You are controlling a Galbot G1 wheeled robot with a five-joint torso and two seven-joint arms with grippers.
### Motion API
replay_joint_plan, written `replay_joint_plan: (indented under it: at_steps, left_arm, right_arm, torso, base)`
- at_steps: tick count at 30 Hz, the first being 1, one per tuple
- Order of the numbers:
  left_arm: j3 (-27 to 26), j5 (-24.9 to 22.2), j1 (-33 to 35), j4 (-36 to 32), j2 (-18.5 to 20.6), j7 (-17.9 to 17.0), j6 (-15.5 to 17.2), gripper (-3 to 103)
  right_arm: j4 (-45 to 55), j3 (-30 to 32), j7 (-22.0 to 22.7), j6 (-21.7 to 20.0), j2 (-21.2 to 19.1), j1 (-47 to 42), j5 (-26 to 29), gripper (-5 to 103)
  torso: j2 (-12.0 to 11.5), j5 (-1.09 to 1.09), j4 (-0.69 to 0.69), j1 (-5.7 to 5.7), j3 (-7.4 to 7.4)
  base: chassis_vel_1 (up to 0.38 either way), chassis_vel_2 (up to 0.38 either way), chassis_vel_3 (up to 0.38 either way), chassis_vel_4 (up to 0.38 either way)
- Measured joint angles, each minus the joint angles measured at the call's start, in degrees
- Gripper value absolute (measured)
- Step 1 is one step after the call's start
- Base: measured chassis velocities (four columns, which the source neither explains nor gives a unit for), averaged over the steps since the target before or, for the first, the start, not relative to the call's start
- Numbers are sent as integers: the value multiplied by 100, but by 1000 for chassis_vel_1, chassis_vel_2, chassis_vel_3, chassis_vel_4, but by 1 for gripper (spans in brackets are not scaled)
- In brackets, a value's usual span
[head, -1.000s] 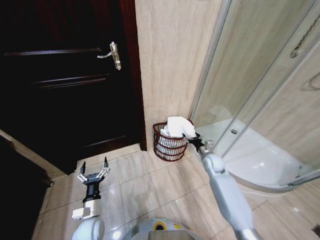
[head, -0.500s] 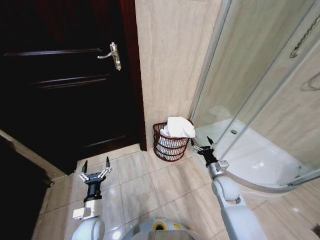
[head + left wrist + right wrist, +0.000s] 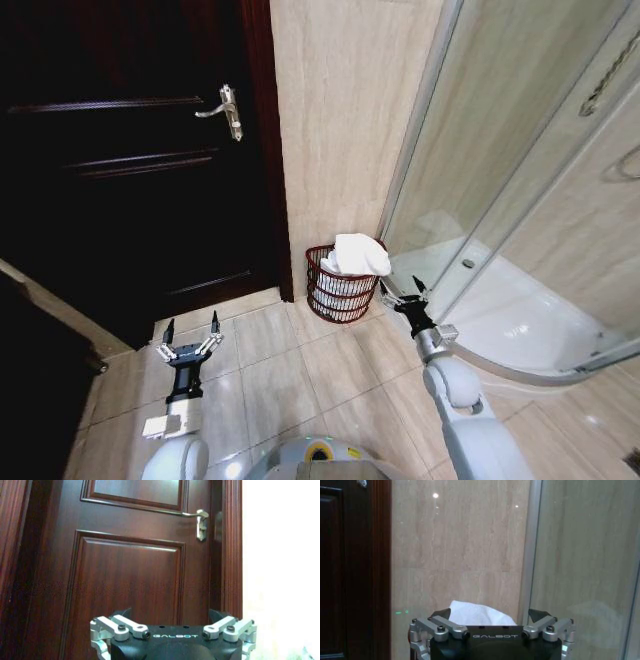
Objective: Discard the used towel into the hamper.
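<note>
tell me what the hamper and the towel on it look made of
Hamper: dark reddish-brown wire or wicker, judging by its open weave with white showing through the gaps. Towel: soft white cloth, likely terry, lying in rounded folds heaped over the rim.

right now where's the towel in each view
Head view: the towel is heaped on the hamper, at the wall's foot.
Left wrist view: the towel isn't in it.
Right wrist view: the towel peeks up just past the right tool.
Shared landmark: the dark door.
</note>
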Motion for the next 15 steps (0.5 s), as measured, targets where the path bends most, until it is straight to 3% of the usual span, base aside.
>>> replay_joint_plan:
  at_steps: [15]
  left_arm:
    - [23,181,-4,-30,-102,-36,21,100]
  right_arm:
    - [187,-175,-199,197,-203,-152,-1,100]
  torso:
    - [1,0,0,1,1]
  base:
    - [-55,-51,38,28]
